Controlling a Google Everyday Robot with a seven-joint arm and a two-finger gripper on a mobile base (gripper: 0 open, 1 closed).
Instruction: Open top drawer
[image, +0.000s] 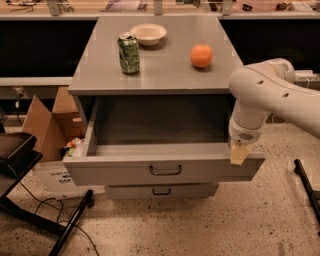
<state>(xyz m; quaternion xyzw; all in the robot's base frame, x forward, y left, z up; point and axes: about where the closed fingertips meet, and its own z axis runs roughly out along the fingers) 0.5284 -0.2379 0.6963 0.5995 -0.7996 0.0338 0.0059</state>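
1. Top drawer (110, 172) stands far out under the tabletop (165, 70); its front runs left-right, handle (165, 170) at centre.
2. My gripper (238, 154) sits right of the handle, at the front's top edge. I cannot tell its state.

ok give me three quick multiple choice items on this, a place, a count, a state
1. Where on the top drawer's front edge is the gripper? A left end; B right end; C middle.
2. How many things stand on the cabinet top? A one; B five; C three.
3. The top drawer is: A pulled out; B shut; C removed.
B: the gripper sits at the front's right corner. C: green can, white bowl, orange. A: its grey interior shows.
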